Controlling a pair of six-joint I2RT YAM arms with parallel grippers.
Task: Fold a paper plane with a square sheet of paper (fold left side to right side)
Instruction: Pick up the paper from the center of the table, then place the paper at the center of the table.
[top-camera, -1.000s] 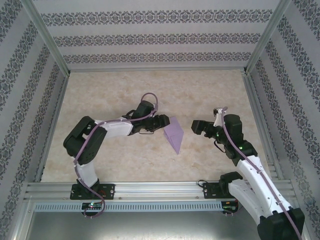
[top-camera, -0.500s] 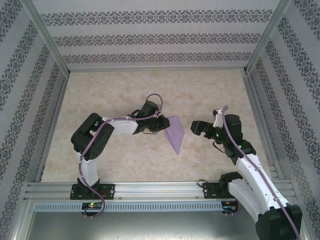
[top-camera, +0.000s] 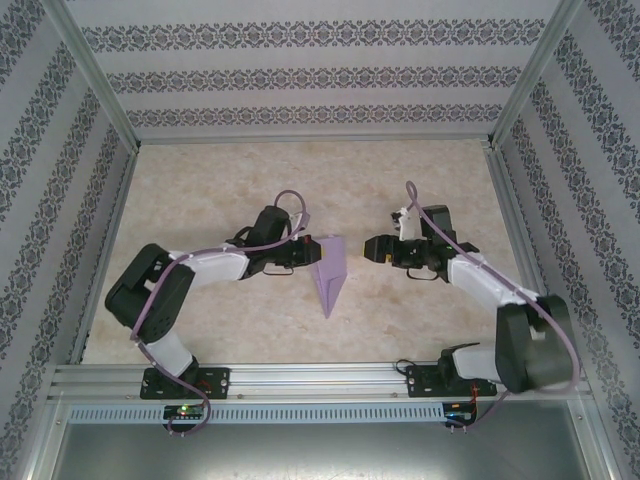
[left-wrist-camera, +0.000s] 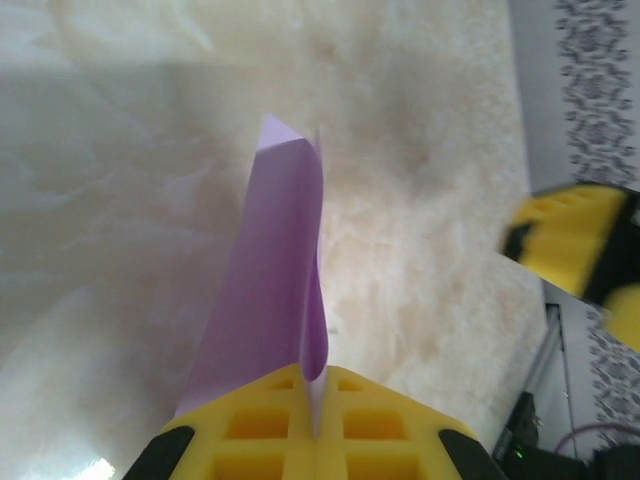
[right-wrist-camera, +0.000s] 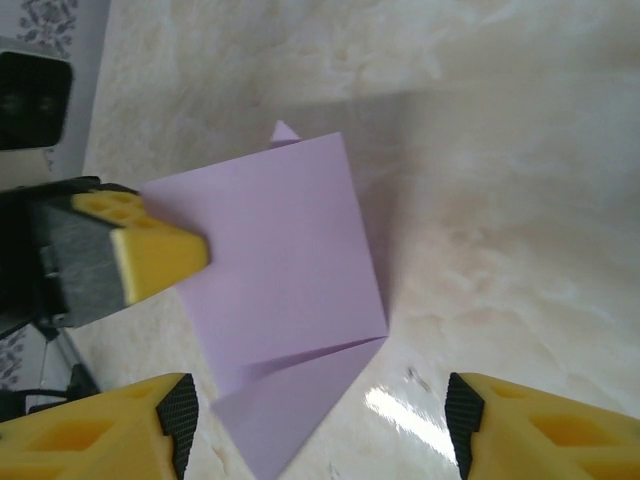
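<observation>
The lilac sheet of paper (top-camera: 330, 272), folded to a narrow pointed shape, stands on edge at the table's middle with its tip toward the near side. My left gripper (top-camera: 308, 255) is shut on its left edge; in the left wrist view the yellow fingers (left-wrist-camera: 260, 430) pinch the paper (left-wrist-camera: 270, 280) between them. My right gripper (top-camera: 368, 247) hovers open just right of the paper. From the right wrist the folded paper (right-wrist-camera: 280, 260) shows a diagonal crease, the left gripper's fingertip (right-wrist-camera: 150, 255) on its left edge, and my right gripper (right-wrist-camera: 315, 425) open with its pads well apart.
The marble-patterned table (top-camera: 420, 180) is walled by patterned panels (top-camera: 300, 80) at the back and both sides. An aluminium rail (top-camera: 320, 380) runs along the near edge by the arm bases.
My left gripper has shut on the paper and pulled it slightly left. The right arm has swung in toward the paper, and its jaws have narrowed somewhat.
</observation>
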